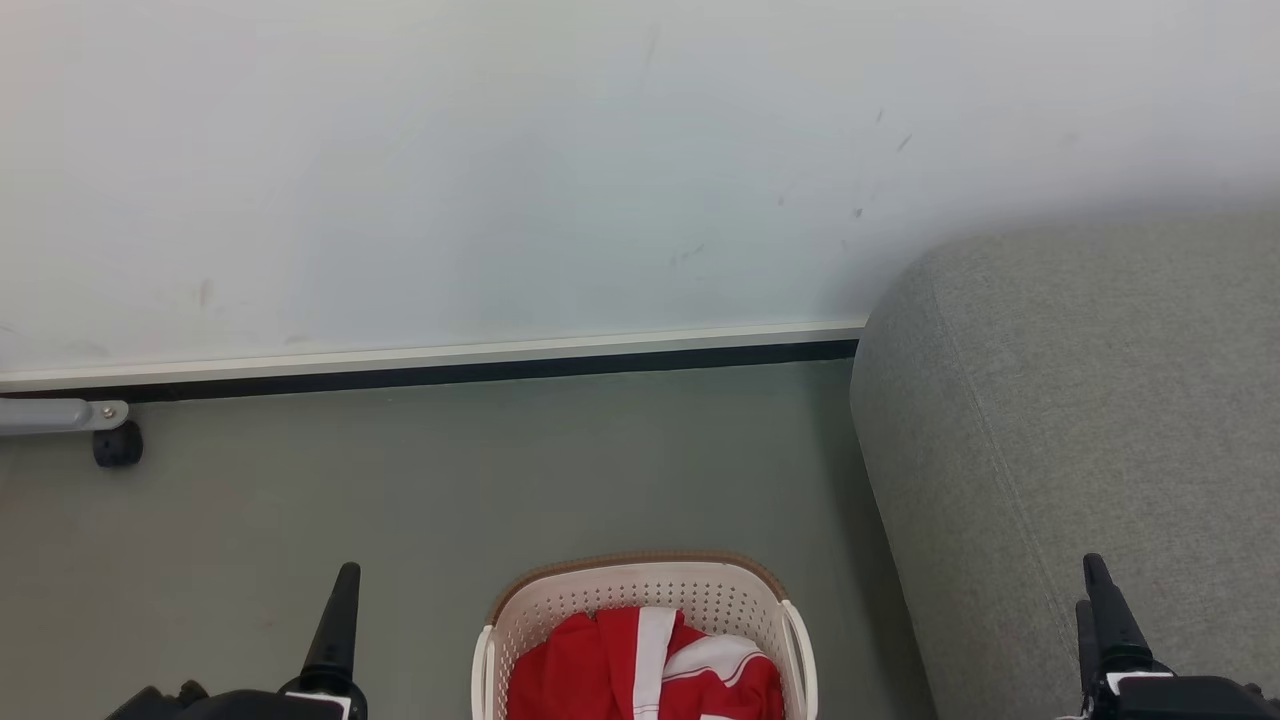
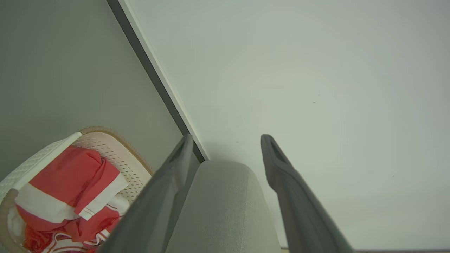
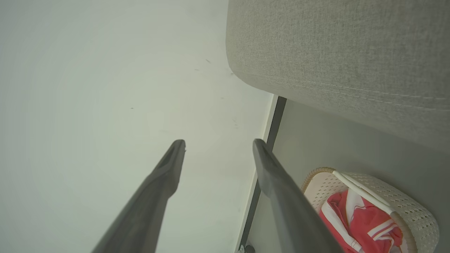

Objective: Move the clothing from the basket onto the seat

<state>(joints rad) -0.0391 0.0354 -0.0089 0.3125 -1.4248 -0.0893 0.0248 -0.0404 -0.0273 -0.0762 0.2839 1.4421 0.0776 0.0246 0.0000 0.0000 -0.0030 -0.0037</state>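
Hanging empty: left gripper [image 2: 227, 141] had both fingers spread apart, nothing between them. Right gripper [image 3: 218, 143] same: parted, holding nothing. In the head view they sat one either side of the basket [image 1: 700, 592], both clear of the load. Clothing [image 1: 590, 665] lay heaped inside the basket on the floor [image 1: 400, 480], none of it on the seat [image 1: 1080, 420], which stood near on the robot's right. Fabric looked soft, light and limp; it would likely drape, sag and maybe drag a second garment along. My read: pinch a raised fold at the top of the pile, where the white stripe bunched, not a flat layer. Lift clear of the rim.
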